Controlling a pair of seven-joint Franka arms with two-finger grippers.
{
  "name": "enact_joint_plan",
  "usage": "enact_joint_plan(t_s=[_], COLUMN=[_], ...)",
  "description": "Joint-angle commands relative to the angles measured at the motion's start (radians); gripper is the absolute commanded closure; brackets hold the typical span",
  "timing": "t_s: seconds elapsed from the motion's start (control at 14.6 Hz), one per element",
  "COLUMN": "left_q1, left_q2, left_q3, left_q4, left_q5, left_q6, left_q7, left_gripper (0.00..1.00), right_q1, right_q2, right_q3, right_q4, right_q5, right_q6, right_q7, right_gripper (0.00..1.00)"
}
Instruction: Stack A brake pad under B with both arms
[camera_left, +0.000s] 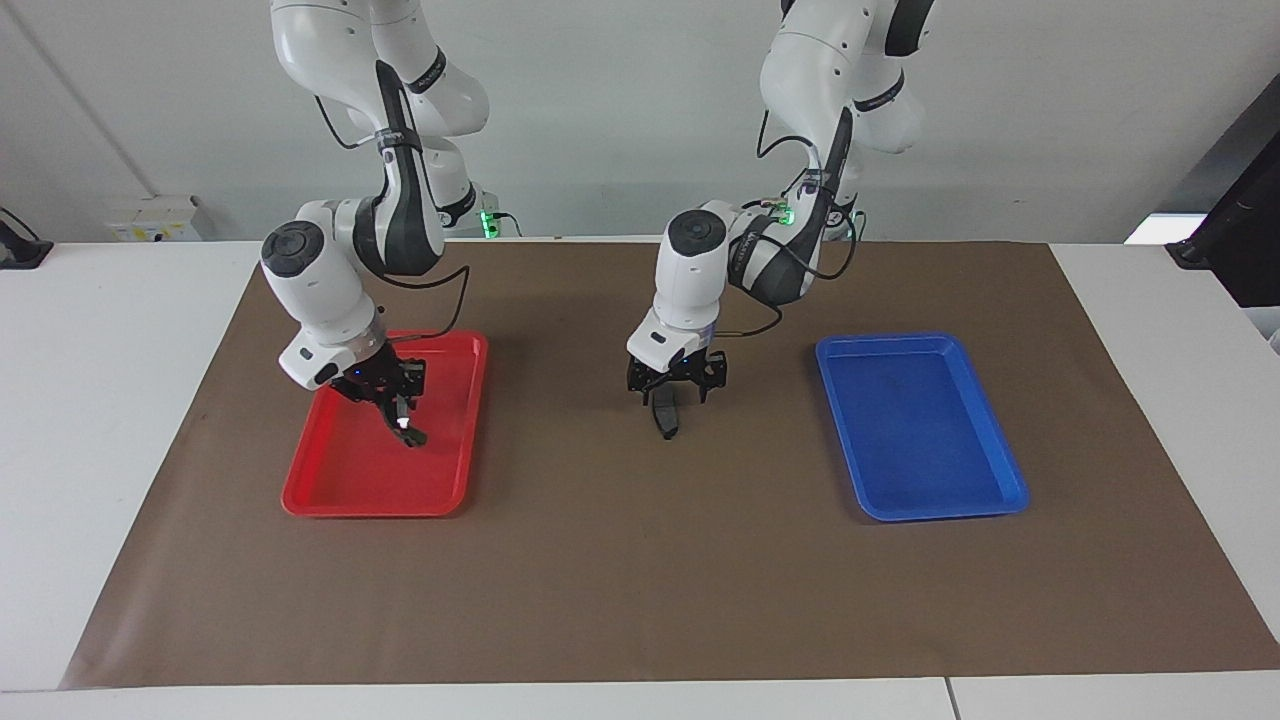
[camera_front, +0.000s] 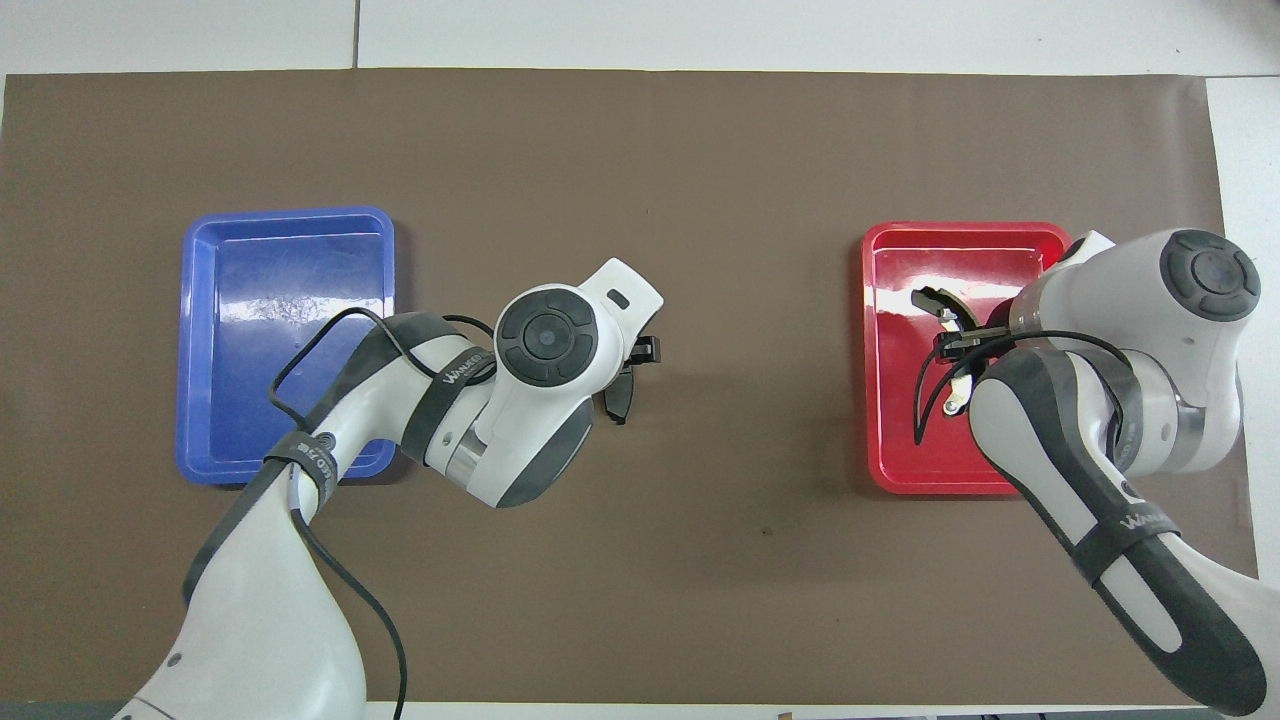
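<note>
A: The left claw (camera_left: 672, 392) hangs over the middle of the brown paper-covered surface (camera_left: 640, 580), roughly midway between the two trays, and it is wide open and empty, with its lower end close to the paper.

B: Touching the surface?

A: I can't tell. The right claw (camera_left: 398, 392) is over the red plastic tray (camera_left: 340, 490) toward the right arm's end of the surface, clamped on the long, slim black crescent-shaped pad B (camera_left: 405, 425) with silvery patches.

B: So how far along, would you say?

A: Only B looks picked up so far. Left to do: stack the pads, with A under B. The blue plastic tray (camera_left: 920, 500) toward the left arm's end holds nothing I can see.

B: Do the views differ?

A: The facing view shows the height of pad B and the right claw's grip. From overhead the left arm's wrist hides its claw; only a sliver of it (camera_front: 618, 398) pokes out. But overhead shows B (camera_front: 945, 330) curving across the red tray (camera_front: 900, 460).
</note>
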Motion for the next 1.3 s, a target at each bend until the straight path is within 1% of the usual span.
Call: enact_joint_plan(t_s=[0.0, 0.14, 0.34, 0.41, 0.48, 0.62, 0.75, 0.89, 1.03, 1.24], left_q1=[0.096, 0.167, 0.287, 0.325, 0.362, 0.431, 0.483, 0.535, 0.574, 0.62], left_q2=[-0.129, -0.183, -0.255, -0.275, -0.297, -0.335, -0.358, -0.355, -0.346, -0.344], left_q3=[-0.001, -0.001, -0.001, -0.001, 0.0, 0.002, 0.005, 0.006, 0.008, 0.008], left_q4=[-0.066, -0.065, -0.06, -0.059, -0.057, -0.053, -0.033, 0.028, 0.091, 0.144], left_q5=[-0.001, -0.001, -0.001, -0.001, -0.001, -0.001, -0.001, -0.003, -0.016, -0.032], left_q6=[-0.089, -0.175, -0.267, -0.282, -0.308, -0.359, -0.41, -0.494, -0.566, -0.631], left_q7=[0.099, 0.21, 0.335, 0.393, 0.45, 0.517, 0.591, 0.645, 0.698, 0.743], left_gripper=[0.02, 0.02, 0.02, 0.02, 0.02, 0.02, 0.02, 0.02, 0.02, 0.02], right_q1=[0.112, 0.194, 0.329, 0.365, 0.4, 0.464, 0.515, 0.529, 0.558, 0.563], right_q2=[0.009, 0.021, 0.07, 0.102, 0.151, 0.22, 0.294, 0.323, 0.353, 0.36], right_q3=[0.006, 0.006, 0.006, 0.006, 0.006, 0.006, 0.005, 0.006, 0.005, 0.006], right_q4=[0.09, 0.116, 0.18, 0.228, 0.28, 0.364, 0.444, 0.461, 0.458, 0.434], right_q5=[0.017, 0.016, 0.01, 0.01, 0.008, 0.006, -0.016, -0.021, -0.023, -0.058], right_q6=[-0.066, -0.054, -0.051, -0.063, -0.066, -0.08, -0.083, -0.061, -0.012, 0.0], right_q7=[0.078, 0.177, 0.424, 0.475, 0.539, 0.65, 0.69, 0.707, 0.708, 0.704], right_gripper=[1.0, 1.0, 1.0, 1.0, 1.0, 1.0, 1.0, 1.0, 1.0, 1.0])
